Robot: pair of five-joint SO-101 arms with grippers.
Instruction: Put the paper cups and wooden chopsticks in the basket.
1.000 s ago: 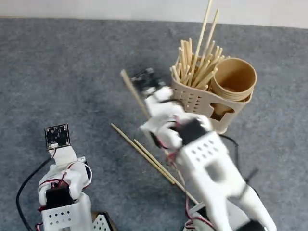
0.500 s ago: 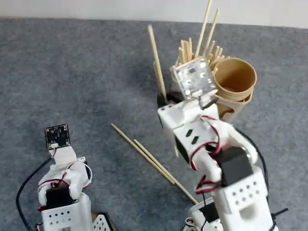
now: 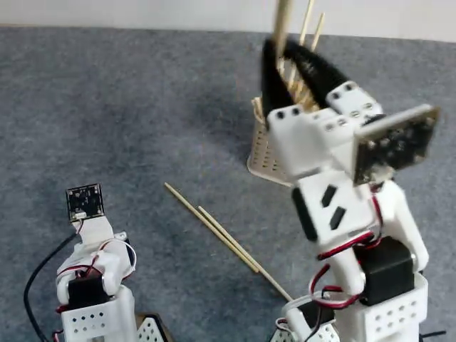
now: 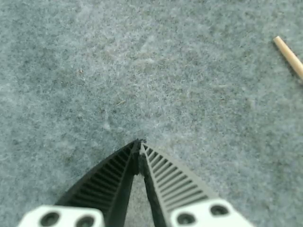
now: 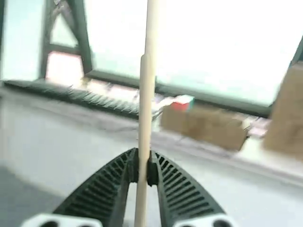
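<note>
Aloft, the right claw (image 5: 143, 163) clamps a pale wooden chopstick (image 5: 148, 85) upright, seemingly above the cream slotted basket (image 3: 263, 155); the left claw (image 4: 140, 146) sits pressed together over the grey carpeted surface (image 4: 94, 61).

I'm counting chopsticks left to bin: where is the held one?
The chopstick stands upright, clamped in the right hand, above the basket on the right of the high view.

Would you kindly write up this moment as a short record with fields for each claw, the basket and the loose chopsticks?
right claw: shut on one chopstick, held upright, up by the basket
left claw: shut, empty, pointed at the grey mat
basket: slotted, other chopsticks standing in it, partly behind the right arm
loose chopsticks: two, lying side by side on the mat
</note>
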